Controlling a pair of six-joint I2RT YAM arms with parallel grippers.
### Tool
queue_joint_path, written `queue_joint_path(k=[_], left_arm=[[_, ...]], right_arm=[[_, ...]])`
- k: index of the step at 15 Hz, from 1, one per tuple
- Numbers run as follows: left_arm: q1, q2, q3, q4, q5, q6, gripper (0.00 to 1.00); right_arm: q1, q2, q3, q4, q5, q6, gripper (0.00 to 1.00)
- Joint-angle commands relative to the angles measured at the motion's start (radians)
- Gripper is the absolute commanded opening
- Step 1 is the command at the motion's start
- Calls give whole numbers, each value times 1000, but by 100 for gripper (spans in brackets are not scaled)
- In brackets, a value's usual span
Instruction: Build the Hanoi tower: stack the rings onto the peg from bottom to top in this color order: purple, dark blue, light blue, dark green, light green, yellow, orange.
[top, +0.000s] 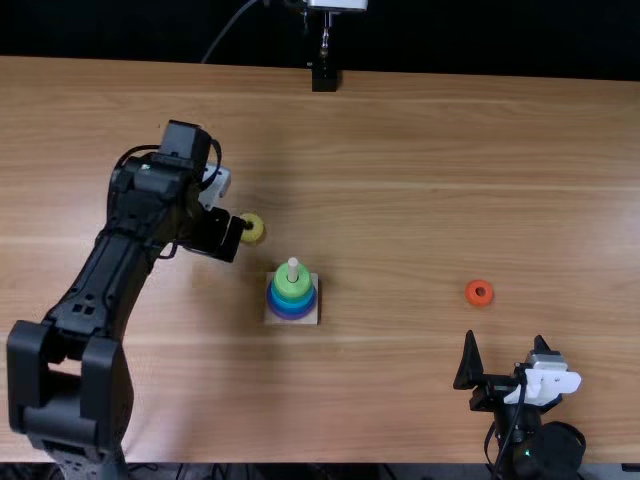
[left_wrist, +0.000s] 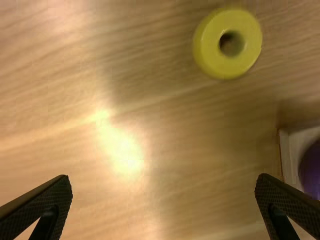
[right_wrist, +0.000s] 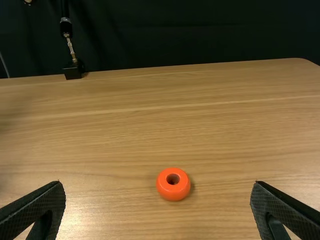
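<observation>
Partly covered by the left gripper (top: 222, 236) in the top view: the yellow ring (top: 258, 231), flat on the table (top: 400, 180) near the peg (top: 293, 268). Cut off at the left wrist view's edge: the purple ring (left_wrist: 312, 172) and wooden base (left_wrist: 286, 155). Mostly hidden beneath the light green ring (top: 284, 286): the lower rings, with dark green hard to tell. Released and spread wide: the fingers of both left and right gripper (top: 505, 337). Just beyond the latter, on the table: the orange ring (top: 471, 292). At the far edge: a black stand (top: 323, 78).
</observation>
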Motion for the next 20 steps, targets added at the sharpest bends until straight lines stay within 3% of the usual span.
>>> queue_joint_path(k=[1,8,20], left_arm=[[-32,53,62,0,7,17,100],[-105,217,214,-2,9,15,100],[-113,343,281,0,9,19,100]], right_arm=[[-10,-13,-63,-70,12,0,100],[-10,-13,-62,-70,12,0,100],[-10,-13,-63,-70,12,0,100]])
